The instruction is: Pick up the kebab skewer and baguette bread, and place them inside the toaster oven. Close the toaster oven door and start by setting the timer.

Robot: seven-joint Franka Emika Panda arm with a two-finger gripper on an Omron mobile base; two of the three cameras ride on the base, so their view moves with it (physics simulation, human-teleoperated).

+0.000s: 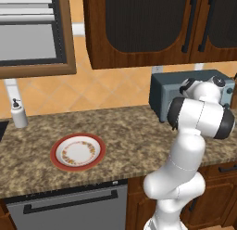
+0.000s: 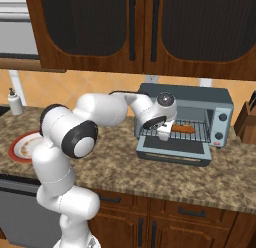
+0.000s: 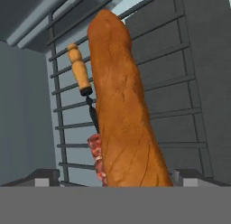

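Observation:
The toaster oven (image 2: 222, 108) stands on the counter with its door (image 2: 175, 153) folded down flat in front. On the wire rack inside lies the orange-brown baguette bread (image 3: 119, 105), also seen from the right base as the baguette bread (image 2: 183, 128). Beside it on the rack rests the kebab skewer (image 3: 80, 76), its wooden handle showing and its reddish meat chunks partly hidden under the loaf. My gripper (image 3: 116, 180) is at the oven mouth, gripper (image 2: 164, 134), open, with one fingertip on each side of the near end of the bread. In the left base view my arm covers most of the toaster oven (image 1: 162, 92).
A red-rimmed plate (image 1: 77, 151) sits bare on the granite counter to the left, plate (image 2: 22, 147). A soap dispenser (image 1: 18, 114) stands by the wall. A knife block (image 2: 247, 119) is right of the oven. Wall cabinets hang above; a dishwasher (image 1: 69, 208) is below.

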